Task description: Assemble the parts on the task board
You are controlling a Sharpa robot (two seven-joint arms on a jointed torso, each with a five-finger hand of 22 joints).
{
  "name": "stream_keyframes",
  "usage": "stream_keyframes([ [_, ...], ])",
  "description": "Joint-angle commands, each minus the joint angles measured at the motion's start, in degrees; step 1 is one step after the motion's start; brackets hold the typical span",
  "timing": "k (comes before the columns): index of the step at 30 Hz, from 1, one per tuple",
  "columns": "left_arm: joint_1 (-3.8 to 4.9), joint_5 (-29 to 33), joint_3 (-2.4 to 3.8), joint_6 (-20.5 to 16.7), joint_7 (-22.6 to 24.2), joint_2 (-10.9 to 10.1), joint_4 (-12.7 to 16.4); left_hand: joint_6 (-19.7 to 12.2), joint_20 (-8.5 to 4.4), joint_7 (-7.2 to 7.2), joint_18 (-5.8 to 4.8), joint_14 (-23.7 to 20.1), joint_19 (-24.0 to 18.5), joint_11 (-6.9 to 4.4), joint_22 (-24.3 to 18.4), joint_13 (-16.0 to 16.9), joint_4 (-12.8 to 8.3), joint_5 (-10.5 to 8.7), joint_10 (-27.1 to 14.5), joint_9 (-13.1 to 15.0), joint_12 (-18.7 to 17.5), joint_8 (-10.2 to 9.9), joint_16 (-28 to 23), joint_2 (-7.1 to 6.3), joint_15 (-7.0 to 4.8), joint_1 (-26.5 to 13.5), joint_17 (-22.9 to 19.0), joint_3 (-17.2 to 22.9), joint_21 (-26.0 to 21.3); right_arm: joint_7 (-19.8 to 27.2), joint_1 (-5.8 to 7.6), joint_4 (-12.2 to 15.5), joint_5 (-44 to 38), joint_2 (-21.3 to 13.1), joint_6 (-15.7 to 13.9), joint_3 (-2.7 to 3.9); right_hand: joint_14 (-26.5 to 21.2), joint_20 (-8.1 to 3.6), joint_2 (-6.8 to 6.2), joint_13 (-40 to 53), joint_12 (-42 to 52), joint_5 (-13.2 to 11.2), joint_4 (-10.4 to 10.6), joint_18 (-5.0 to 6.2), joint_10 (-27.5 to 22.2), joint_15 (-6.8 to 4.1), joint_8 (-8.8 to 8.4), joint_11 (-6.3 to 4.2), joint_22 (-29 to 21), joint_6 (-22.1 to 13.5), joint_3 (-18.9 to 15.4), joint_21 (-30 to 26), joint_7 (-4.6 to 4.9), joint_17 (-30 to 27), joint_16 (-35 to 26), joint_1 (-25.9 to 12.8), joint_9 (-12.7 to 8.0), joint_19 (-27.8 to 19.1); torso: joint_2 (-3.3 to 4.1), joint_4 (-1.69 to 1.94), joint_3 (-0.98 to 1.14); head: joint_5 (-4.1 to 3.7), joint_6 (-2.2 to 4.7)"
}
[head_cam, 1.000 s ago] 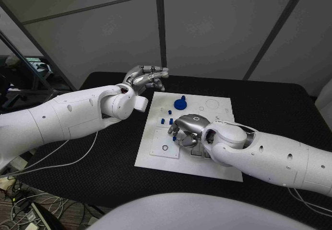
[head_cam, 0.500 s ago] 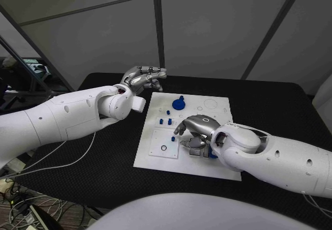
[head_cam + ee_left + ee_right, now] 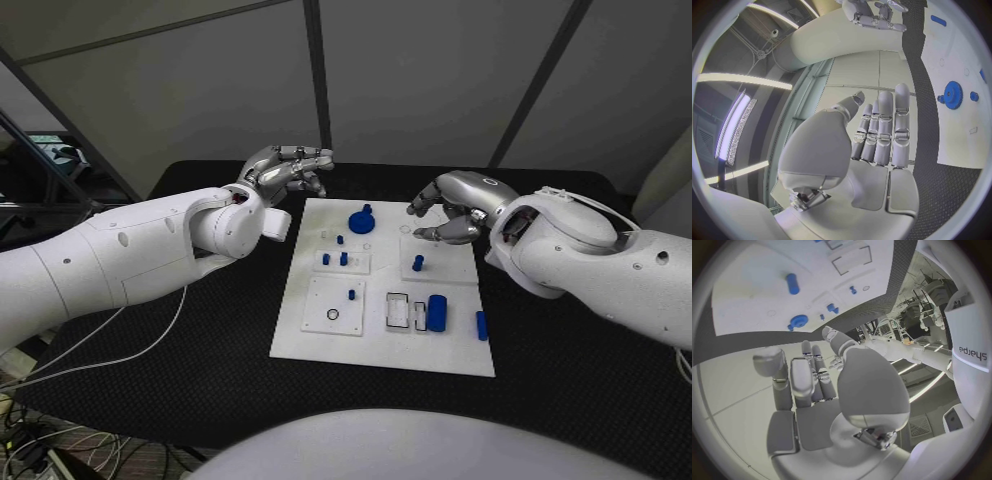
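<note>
The task board (image 3: 378, 335) lies in the middle of the black table (image 3: 577, 330), its long axis running from 6 to 12 o'clock in the head view. Blue parts are scattered over it: a gear-like disc (image 3: 361, 223) near the board's 11 o'clock corner, short pegs (image 3: 333, 259) just below it, one upright peg (image 3: 418, 264) near the centre, a long block (image 3: 436, 313) and a slimmer bar (image 3: 482, 325) toward 4 o'clock.

The right hand (image 3: 450, 208) is held above the board's 1 o'clock corner, apart from the surface. Its fingers are curled inward with thumb and fingertips drawn close; nothing can be seen between them, though the inner side is turned away, so a very small piece cannot be ruled out. From these fingers the upright peg lies toward 7 o'clock and is the nearest part; the long block and the bar lie farther off, toward 6 o'clock, each with its long axis along the board's length.

The left hand (image 3: 289, 168) is raised beyond the board's 11 o'clock corner, off the plate — fingers loosely bent in the head view, laid side by side in its wrist view, holding nothing. The disc is its nearest part, toward 4 o'clock.

The right hand is judged better placed for the central peg — a short descent would be needed.
</note>
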Motion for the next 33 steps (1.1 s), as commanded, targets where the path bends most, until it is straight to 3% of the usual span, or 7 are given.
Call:
stream_keyframes([
  [1,0.06,0.3,0.03,1.1,0.2,0.1,-0.1,-0.4,0.06,0.15,0.24,-0.4,-0.4,-0.05,-0.1,-0.1,0.0,0.25,-0.4,0.0,0.2,0.2,-0.1,0.50,0.03,-0.1,-0.1,-0.4,-0.3,-1.4,0.43,-1.9,0.1,-0.1,4.3,0.08,0.4,0.13,-0.21,0.1,0.1,0.1,0.1,1.44,-1.9,0.14,-0.69,0.30,-3.3,-0.4,-1.9,-2.2,-0.83,-2.1,-1.7,0.8,-0.1,-1.6,0.08,0.01,-0.02,-0.89,0.46],
  [6,0.02,0.3,0.02,1.2,0.2,0.2,-0.2,-0.4,0.07,0.14,0.24,-0.4,-0.4,-0.06,-0.1,-0.1,0.0,0.25,-0.3,0.0,0.2,0.2,-0.1,0.53,0.04,-0.1,-0.1,-0.4,-0.3,-1.3,0.73,-4.2,-0.9,0.2,6.9,0.13,0.1,0.40,0.30,0.2,1.3,0.3,0.5,1.73,-4.0,0.41,-0.81,0.57,-5.3,-1.2,-5.0,-3.8,-1.68,-3.6,-2.8,2.2,-0.1,-2.1,0.07,0.18,-0.06,-1.25,0.70],
  [11,0.01,0.3,0.02,1.2,0.3,0.2,-0.2,-0.4,0.08,0.14,0.25,-0.4,-0.4,-0.07,-0.1,-0.1,0.0,0.26,-0.3,0.0,0.3,0.2,-0.1,0.57,0.03,0.0,-0.1,-0.4,-0.3,-0.8,0.70,-5.6,-1.2,1.0,9.8,-0.16,0.1,0.43,0.76,0.3,2.4,0.4,0.9,1.77,-4.5,0.42,-0.65,0.56,-5.7,-1.0,-6.4,-4.2,-1.80,-3.9,-3.0,2.9,0.0,-2.1,0.12,0.01,0.06,-1.11,0.60],
  [20,0.00,0.3,0.02,1.3,0.5,0.1,-0.1,-0.4,0.08,0.14,0.25,-0.4,-0.4,-0.07,-0.1,-0.1,0.0,0.26,-0.3,0.0,0.3,0.2,-0.1,0.57,0.03,0.0,-0.1,-0.4,-0.3,0.5,-0.18,-5.8,-0.6,1.5,12.8,-2.38,0.1,0.41,1.24,0.3,3.2,0.7,1.0,1.80,-4.5,0.40,-0.63,0.51,-5.9,-0.9,-6.9,-4.4,-2.07,-4.1,-3.1,3.4,0.0,-2.1,0.08,0.07,0.01,-0.96,0.30],
  [23,0.00,0.3,0.02,1.3,0.5,0.1,-0.1,-0.4,0.08,0.14,0.25,-0.4,-0.4,-0.07,-0.1,-0.1,0.0,0.26,-0.3,0.0,0.3,0.2,-0.1,0.57,0.03,0.0,-0.1,-0.4,-0.3,0.6,-0.74,-5.6,-1.3,1.7,13.0,-2.70,0.2,0.40,1.37,0.3,3.4,0.8,1.0,1.80,-4.4,0.38,-0.61,0.48,-5.9,-0.8,-7.0,-4.4,-2.00,-4.2,-3.1,3.6,0.0,-2.0,0.07,-0.04,0.05,-0.90,0.25],
  [33,-0.01,0.3,0.02,1.3,0.5,0.0,-0.1,-0.4,0.09,0.11,0.26,-0.4,-0.4,-0.10,-0.1,0.0,0.0,0.27,-0.2,0.0,0.4,0.3,0.0,0.66,0.01,0.0,-0.1,-0.4,-0.4,0.9,-1.52,-5.0,-7.7,2.2,10.1,-4.58,0.3,0.26,1.55,0.3,4.7,1.7,1.0,1.81,-3.5,0.24,-0.56,0.23,-6.1,-0.3,-7.8,-4.6,-2.01,-4.6,-3.3,4.0,0.0,-1.8,0.11,0.06,0.01,-1.03,0.27],
])
